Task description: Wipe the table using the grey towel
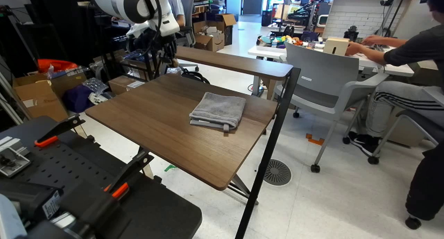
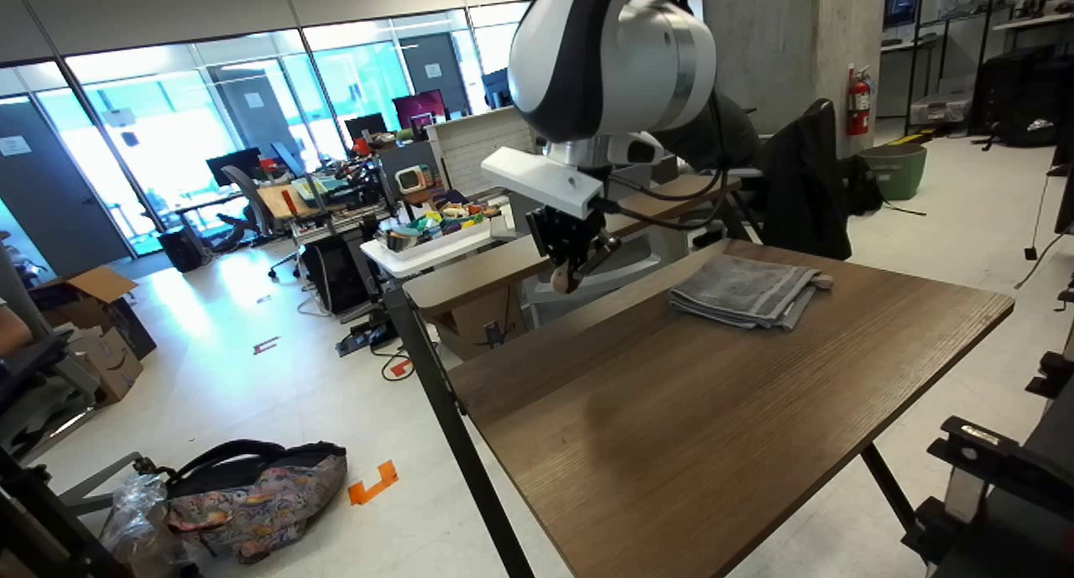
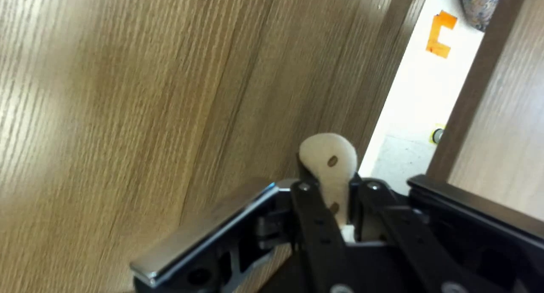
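Observation:
On the brown wood-grain table [image 1: 149,107] lies the folded grey towel [image 1: 219,109], flat and roughly square, seen in both exterior views with a grey tab at one edge. My gripper [image 2: 577,263] hangs above the tabletop, near the edge beside the raised shelf and well apart from the towel [image 2: 747,289]. In the wrist view, the gripper [image 3: 329,180] is shut on a tan lump [image 3: 329,152] with brown spots, its rounded end sticking out past the fingertips. Under that gripper only bare table [image 3: 148,114] shows; the towel is outside the wrist view.
A narrow raised shelf [image 1: 229,60] runs along one table edge, with a gap beside it in the wrist view. A slanted black leg [image 1: 274,142] rises at the corner. A black cart [image 1: 166,204] with clamps, a grey chair [image 1: 322,69] and a seated person [image 1: 409,48] are nearby.

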Motion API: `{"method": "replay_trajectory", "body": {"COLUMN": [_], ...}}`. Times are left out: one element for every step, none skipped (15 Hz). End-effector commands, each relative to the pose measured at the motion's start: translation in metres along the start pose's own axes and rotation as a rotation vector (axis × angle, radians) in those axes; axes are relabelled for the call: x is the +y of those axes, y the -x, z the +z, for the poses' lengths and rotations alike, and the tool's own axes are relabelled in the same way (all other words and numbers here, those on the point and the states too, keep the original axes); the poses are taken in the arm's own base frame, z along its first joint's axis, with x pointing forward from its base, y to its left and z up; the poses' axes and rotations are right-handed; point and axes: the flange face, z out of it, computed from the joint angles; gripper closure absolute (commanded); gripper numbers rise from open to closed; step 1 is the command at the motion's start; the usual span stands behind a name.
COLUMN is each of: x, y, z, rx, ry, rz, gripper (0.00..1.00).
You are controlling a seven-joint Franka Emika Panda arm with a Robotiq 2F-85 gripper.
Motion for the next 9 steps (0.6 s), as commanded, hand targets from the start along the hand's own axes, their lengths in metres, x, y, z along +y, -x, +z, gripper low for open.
{"method": "replay_trajectory", "body": {"x": [-0.007, -0.004, -0.001, 0.003, 0.006, 0.008, 0.012, 0.013, 0.014], "y": [-0.014, -0.018, -0.023, -0.028, -0.031, -0.034, -0.034, -0.035, -0.033], "z": [0.043, 0.052, 0.062, 0.07, 0.077, 0.082, 0.086, 0.088, 0.087], "rx": [0.026, 0.033, 0.04, 0.044, 0.045, 0.046, 0.029, 0.015, -0.007], "ry": [0.019, 0.027, 0.036, 0.046, 0.061, 0.074, 0.098, 0.105, 0.119], "rz": [0.056, 0.068, 0.08, 0.091, 0.099, 0.101, 0.09, 0.083, 0.066], "gripper": [0.96, 0.96, 0.96, 0.96, 0.96, 0.96, 0.67, 0.58, 0.52]}}
